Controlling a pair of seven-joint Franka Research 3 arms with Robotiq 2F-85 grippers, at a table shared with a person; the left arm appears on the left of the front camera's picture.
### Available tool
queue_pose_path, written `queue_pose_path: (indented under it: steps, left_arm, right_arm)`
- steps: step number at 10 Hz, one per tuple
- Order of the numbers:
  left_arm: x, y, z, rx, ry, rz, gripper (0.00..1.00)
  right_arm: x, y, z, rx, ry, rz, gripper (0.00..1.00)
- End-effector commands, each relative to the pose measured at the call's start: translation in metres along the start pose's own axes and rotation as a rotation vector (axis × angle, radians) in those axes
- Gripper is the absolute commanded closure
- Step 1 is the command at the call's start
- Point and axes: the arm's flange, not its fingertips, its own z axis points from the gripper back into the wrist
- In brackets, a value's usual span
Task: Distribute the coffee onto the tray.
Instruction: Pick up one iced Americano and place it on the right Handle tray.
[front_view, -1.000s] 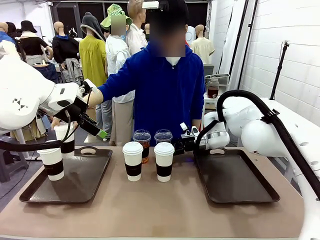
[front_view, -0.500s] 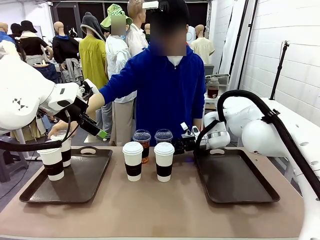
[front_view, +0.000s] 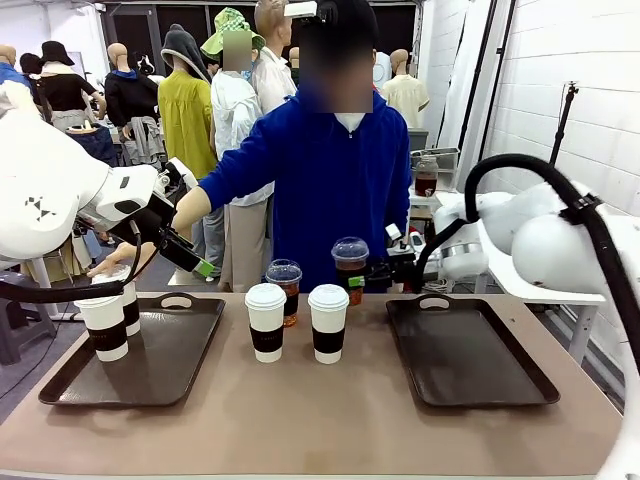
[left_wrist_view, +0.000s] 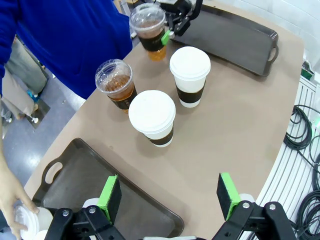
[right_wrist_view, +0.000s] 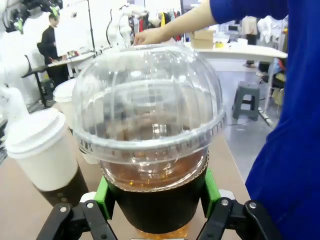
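My right gripper (front_view: 362, 280) is shut on a clear dome-lidded cup of amber coffee (front_view: 351, 262), holding it upright above the table between the two trays. The wrist view shows the green pads (right_wrist_view: 103, 196) pressed on the dark band of this cup (right_wrist_view: 150, 125). A second clear cup (front_view: 284, 285) stands on the table behind two white lidded cups (front_view: 266, 321) (front_view: 328, 322). On the left tray (front_view: 170, 365) stand two more white cups (front_view: 104, 327) (front_view: 128, 300); a person's hand (front_view: 105, 265) rests on the rear one. My left gripper (left_wrist_view: 169, 196) hovers open over that tray's edge.
The dark right tray (front_view: 470, 365) lies bare, just right of the held cup. The person in a blue top (front_view: 335, 190) stands at the far edge, one arm stretched to the left tray. Cables (left_wrist_view: 302, 145) hang beside the table.
My right gripper has lifted the clear cup off the table, up and slightly right. The person's hand has lowered a white cup onto the left tray. The left arm has stayed put.
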Motion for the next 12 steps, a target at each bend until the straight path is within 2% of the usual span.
queue_pose_path:
  steps: [1, 4, 7, 10, 12]
  left_arm:
    - [-0.001, 0.001, 0.0, -0.001, -0.002, 0.003, 0.0]
    - [-0.001, 0.001, 0.0, -0.001, -0.002, 0.003, 0.0]
    - [-0.001, 0.001, 0.0, -0.001, -0.002, 0.003, 0.0]
    - [-0.001, 0.001, 0.0, -0.001, -0.002, 0.003, 0.0]
    - [-0.001, 0.001, 0.0, -0.001, -0.002, 0.003, 0.0]
  right_arm:
    - [0.016, 0.034, 0.03, -0.025, -0.063, 0.026, 0.2]
    - [0.026, 0.077, 0.073, -0.028, -0.085, 0.044, 0.2]
    - [0.015, 0.125, 0.095, -0.037, -0.05, 0.022, 0.2]
    - [0.001, 0.161, 0.102, -0.054, -0.036, 0.015, 0.2]
    - [-0.001, 0.16, 0.091, -0.012, -0.035, 0.017, 0.2]
